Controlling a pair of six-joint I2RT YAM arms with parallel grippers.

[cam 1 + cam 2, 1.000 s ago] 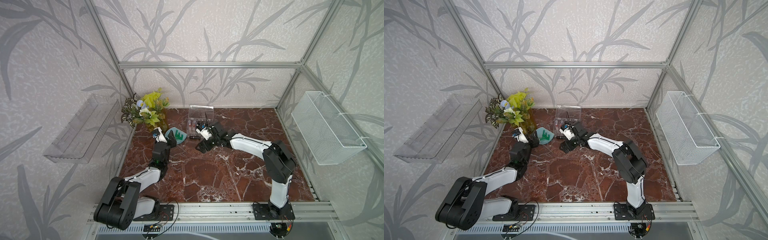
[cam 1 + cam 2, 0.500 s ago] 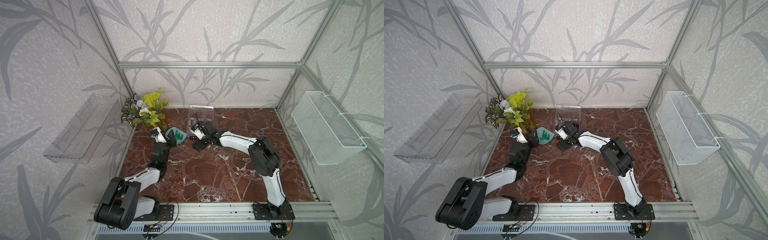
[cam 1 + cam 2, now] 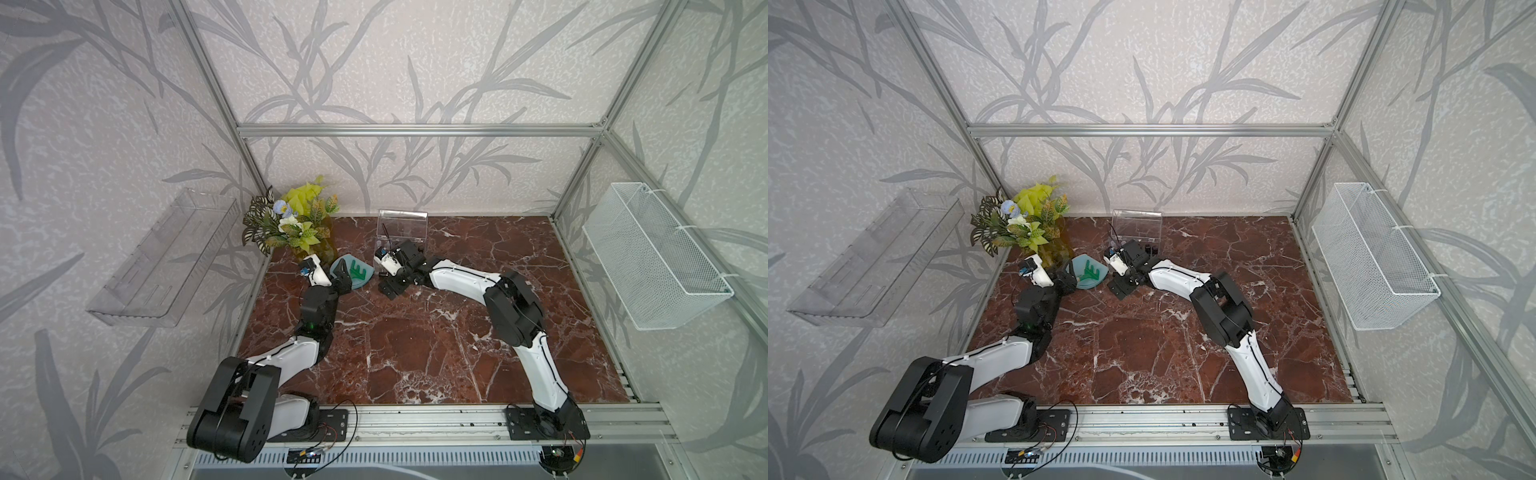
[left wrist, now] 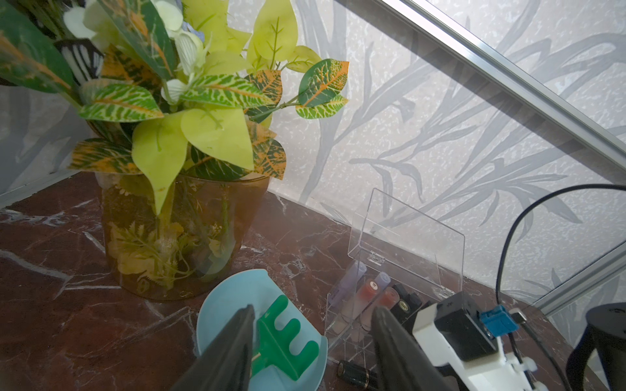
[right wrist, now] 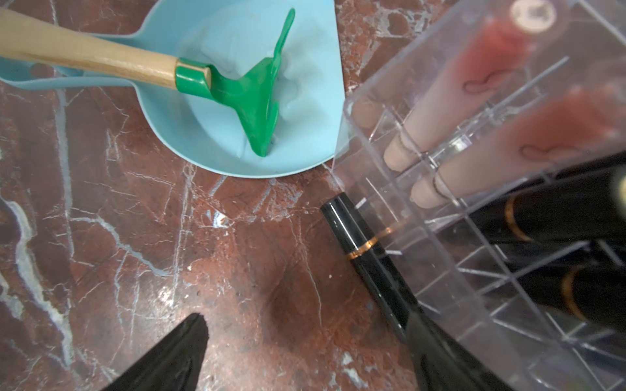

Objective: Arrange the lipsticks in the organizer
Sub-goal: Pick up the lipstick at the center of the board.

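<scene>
1 black lipstick (image 5: 364, 250) flat against organizer (image 5: 369, 142), tip toward blue scoop (image 5: 220, 135), both jaws released

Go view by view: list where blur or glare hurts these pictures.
Right wrist view: the organizer and its pink lipsticks sit too near the lens and smear, while the loose black lipstick is crisper. Left wrist view: the plant is sharp; the left gripper's fingers are dark and soft. Both top views: even light, faint shadows, fine detail lost.
</scene>
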